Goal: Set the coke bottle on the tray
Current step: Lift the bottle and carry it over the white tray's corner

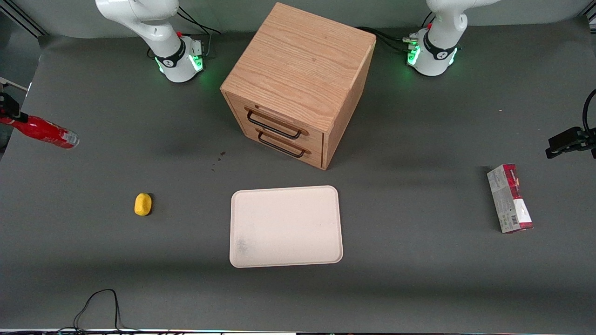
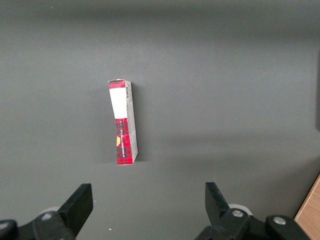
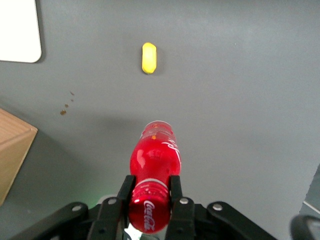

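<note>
The pincer [image 3: 151, 200] has its two fingers clamped on the coke bottle [image 3: 153, 170], gripping it near the cap end so the clear base sticks out ahead of them. From the front, the bottle [image 1: 42, 130] hangs tilted in the air at the working arm's end of the desk [image 1: 419, 279], lifted off the surface as far as I can judge. So the pick-up looks done and the carry is the step in hand. Nearer the front camera than the bottle lies a small yellow lump [image 1: 143, 204] (it sits roughly between bottle and goal), and past it the tray [image 1: 286, 226] rests bare in front of the wooden drawer cabinet [image 1: 298, 83]. Next, I'd say, the bottle must travel over the lump, come down inside the tray's rim, and only then be let go.
</note>
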You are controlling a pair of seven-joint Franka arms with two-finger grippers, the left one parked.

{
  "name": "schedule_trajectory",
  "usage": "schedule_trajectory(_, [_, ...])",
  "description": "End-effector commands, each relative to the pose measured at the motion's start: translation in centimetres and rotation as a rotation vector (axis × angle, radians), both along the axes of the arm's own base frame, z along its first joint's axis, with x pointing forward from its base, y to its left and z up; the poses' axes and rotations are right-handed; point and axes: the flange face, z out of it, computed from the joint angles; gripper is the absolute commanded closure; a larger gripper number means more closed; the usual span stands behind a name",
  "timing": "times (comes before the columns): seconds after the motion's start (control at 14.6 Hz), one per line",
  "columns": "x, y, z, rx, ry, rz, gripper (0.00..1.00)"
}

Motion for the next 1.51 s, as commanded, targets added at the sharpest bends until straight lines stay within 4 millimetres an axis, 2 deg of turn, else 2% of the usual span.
schedule_trajectory(0.0, [2.4, 4.2, 0.2, -0.013, 0.010, -0.061, 1.00])
schedule_trajectory(0.14, [4.9, 9.1, -1.3, -0.029, 0.023, -0.115, 1.00])
schedule_trajectory(0.41, [11.0, 19.9, -6.5, -0.017, 0.037, -0.329, 1.00])
schedule_trajectory(0.62, [13.7, 25.2, -9.3, 0.046, -0.007, -0.457, 1.00])
schedule_trajectory(0.75, [15.3, 29.3, -12.6, 0.063, -0.052, -0.526, 1.00])
schedule_trajectory(0.96, [16.7, 33.1, -16.5, 0.041, -0.120, -0.571, 1.00])
schedule_trajectory(1.17, [17.6, 34.6, -20.5, 0.032, -0.126, -0.586, 1.00])
schedule_trajectory(1.3, [17.4, 36.6, -23.0, 0.004, -0.124, -0.554, 1.00])
schedule_trajectory(1.44, [17.6, 37.7, -25.1, -0.012, -0.145, -0.573, 1.00])
